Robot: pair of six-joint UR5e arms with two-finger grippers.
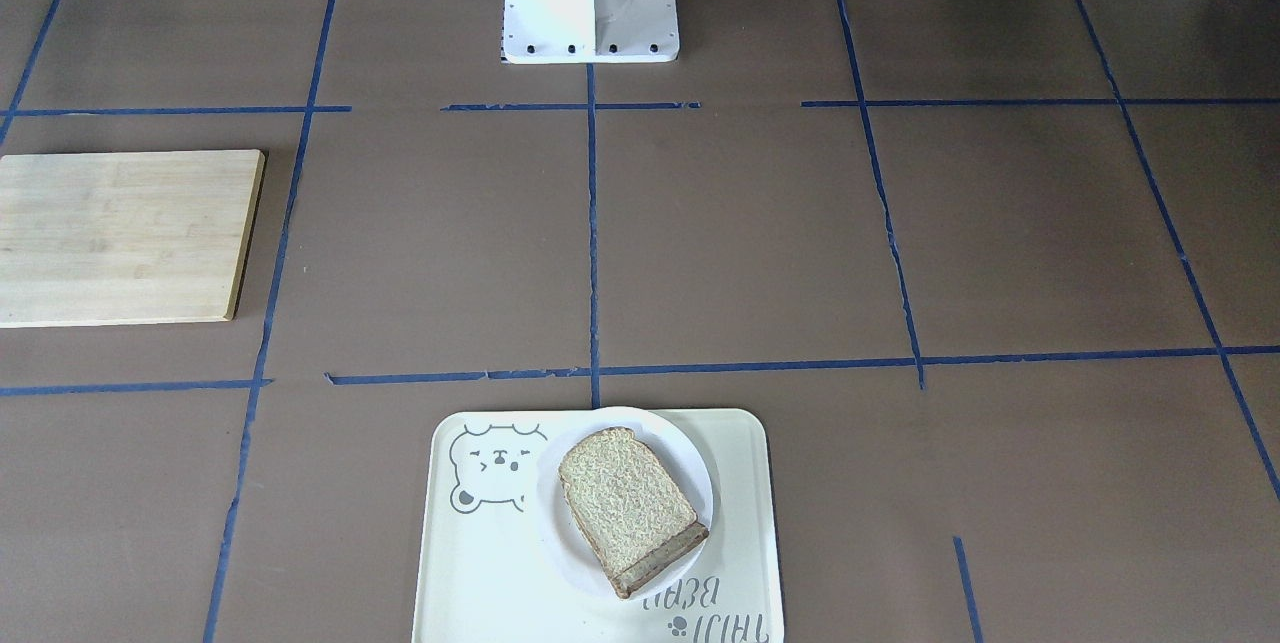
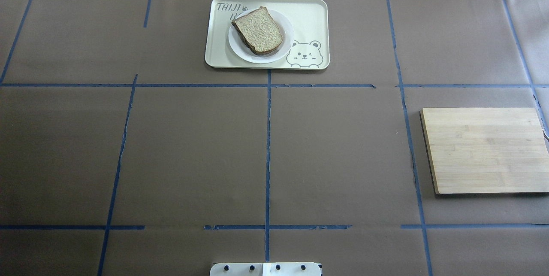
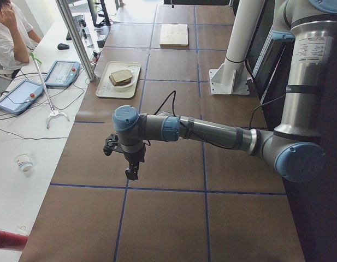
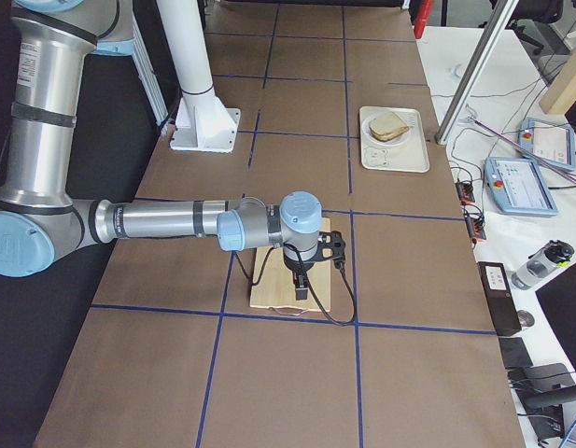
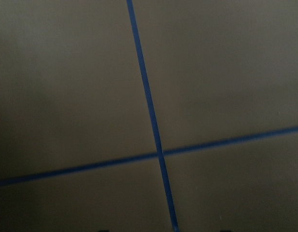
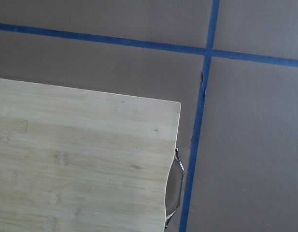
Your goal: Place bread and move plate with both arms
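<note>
Apparently the bread part is done: the bread (image 1: 628, 508) lies flat on the plate (image 1: 690, 468), approx. centred, and the plate sits on the tray (image 1: 480, 563), just beside its bear drawing. Neither arm is near the tray. The left claw (image 3: 132, 173) hangs over bare desk (image 1: 750, 243), well apart from the tray toward the robot's left side. The right claw (image 4: 301, 291) hangs above the wooden board (image 1: 120, 238), which lies well apart from the tray toward the robot's right side and has nothing on it. Both claws show only in the side views, small and from far, so I cannot tell if they are wide or narrow; no object is seen hanging from them. The wrist cams give no help: the left one sees only desk w/ blue tape, the right one a corner of the board. My judgement: if the tray is the goal for the plate, the task looks finished, w/ both arms away from it but still moving. If instead the plate must go from the tray to the board, then the two-arm move is not yet done, i.e. both claws must first travel to the tray.
</note>
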